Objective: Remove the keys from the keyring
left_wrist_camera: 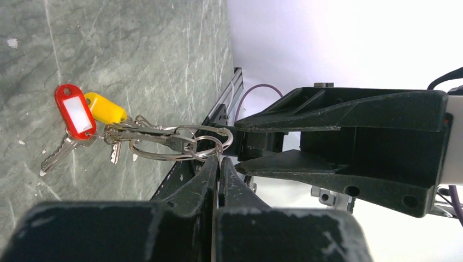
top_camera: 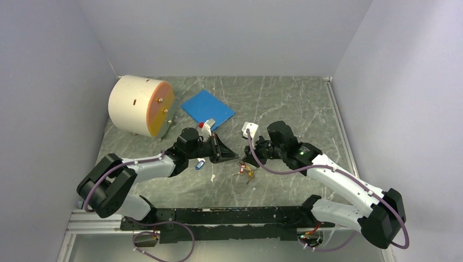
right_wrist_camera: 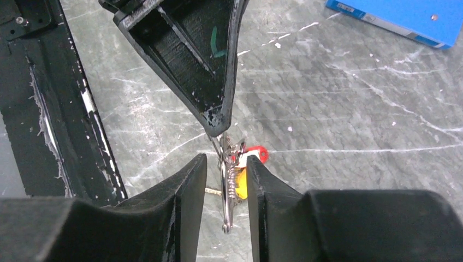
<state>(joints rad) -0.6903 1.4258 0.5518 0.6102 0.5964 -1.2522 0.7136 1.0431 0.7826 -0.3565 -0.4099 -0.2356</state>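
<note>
Grey marbled table (top_camera: 289, 103), walls on 3 sides. Landmark = blue pad (top_camera: 207, 108), flat at back-centre.

White drum (top_camera: 141, 105) w/ orange face lies on its side just left of the pad.

L arm (top_camera: 144, 168) & R arm (top_camera: 338, 177) reach in from the near side of the pad. Their heads meet just near-right of it.

L gripper (left_wrist_camera: 219, 161): jaws clenched on the keyring (left_wrist_camera: 185, 143), wire pinched right at the tips.

R gripper (right_wrist_camera: 226, 159): jaws released, clear gap btwn them. The ring hangs inside that gap; in the R wrist view it touches neither finger.

Keyring = thin silver wire loops, hanging from the L tips, btwn the 2 grippers, near-right of the pad.

Silver keys (left_wrist_camera: 63, 152) all threaded on it, dangling in a bunch. Can't tell if the lowest ones touch the table.

Red tag (left_wrist_camera: 75, 111) w/ white label & yellow tag (left_wrist_camera: 105, 108) hang side by side in the same bunch.

Small blue-white tag (top_camera: 200, 162) lies on the table, near side of the pad, apart from the bunch.
</note>
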